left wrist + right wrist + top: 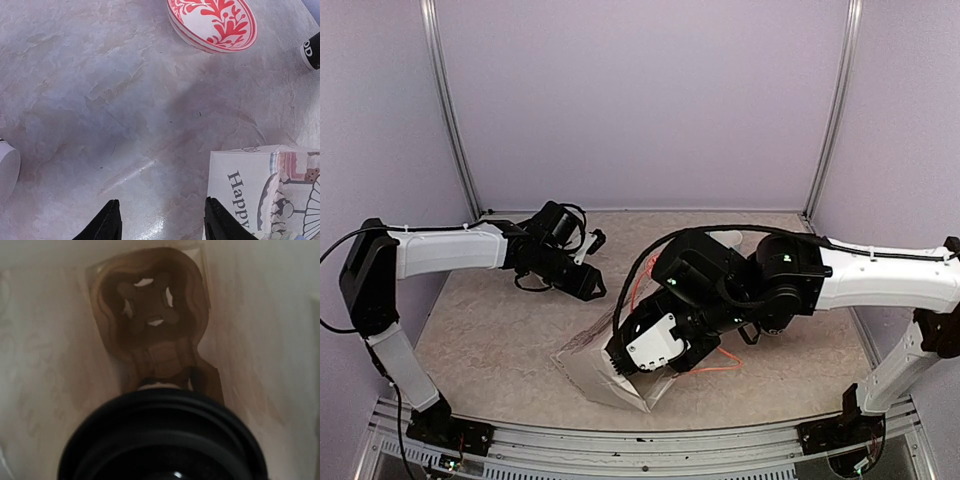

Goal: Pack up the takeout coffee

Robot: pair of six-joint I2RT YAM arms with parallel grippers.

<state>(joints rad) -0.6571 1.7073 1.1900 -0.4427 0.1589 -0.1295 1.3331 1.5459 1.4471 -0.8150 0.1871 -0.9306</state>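
Takeout cup [161, 440], 1 in view: its round black plastic lid is facing back toward the wrist and sitting right at the fingers of the right gripper [625, 370]. Its white body is hiding behind the lid. The cup is sitting inside the white paper bag [265, 315].

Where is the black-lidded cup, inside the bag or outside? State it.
Inside. The right wrist view shows its black lid between the white bag's walls, a brown cardboard carrier deeper in.

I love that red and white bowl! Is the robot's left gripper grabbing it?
No, the bowl lies on the table, apart from the left gripper, whose jaws stand open with nothing between them.
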